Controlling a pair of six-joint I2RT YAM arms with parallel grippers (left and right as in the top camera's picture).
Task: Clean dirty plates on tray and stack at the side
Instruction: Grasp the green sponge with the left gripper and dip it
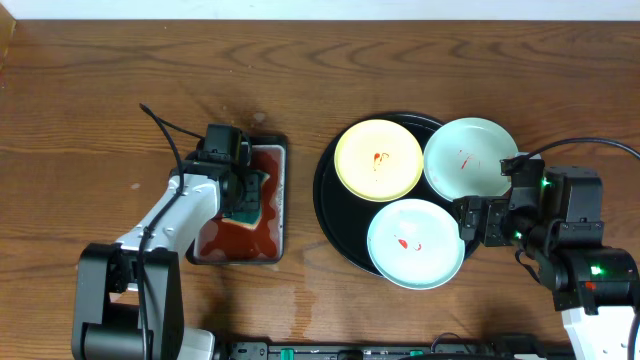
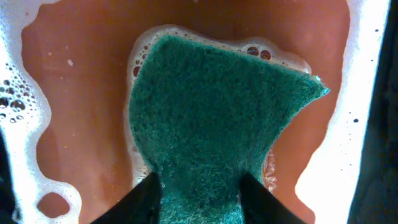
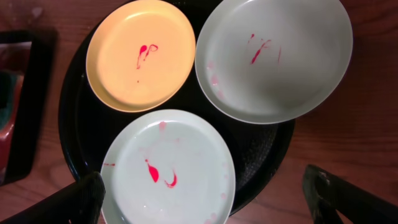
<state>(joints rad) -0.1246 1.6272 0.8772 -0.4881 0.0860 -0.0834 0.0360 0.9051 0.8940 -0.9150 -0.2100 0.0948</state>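
Waiting plates: yellow plate [image 1: 378,159], far mint plate [image 1: 468,157] and near mint plate [image 1: 415,243] all show red smears; none looks wiped, none is stacked.
Place: all three lie on the black tray [image 1: 338,215], both mint ones overlapping its rim.
Sponge: green scouring pad [image 2: 214,118] sits in foamy red liquid in the small metal tray [image 1: 283,190], left of the black tray.
Left gripper [image 2: 199,182]: fingers pinch the pad's narrowed end.
Right gripper [image 3: 204,182]: fingers spread wide, empty, above the near mint plate.
Progress, judged: barely begun; all the wiping, and the stack on the desk [image 1: 100,80], remain.

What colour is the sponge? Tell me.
The sponge is dark teal green, clearest in the left wrist view.
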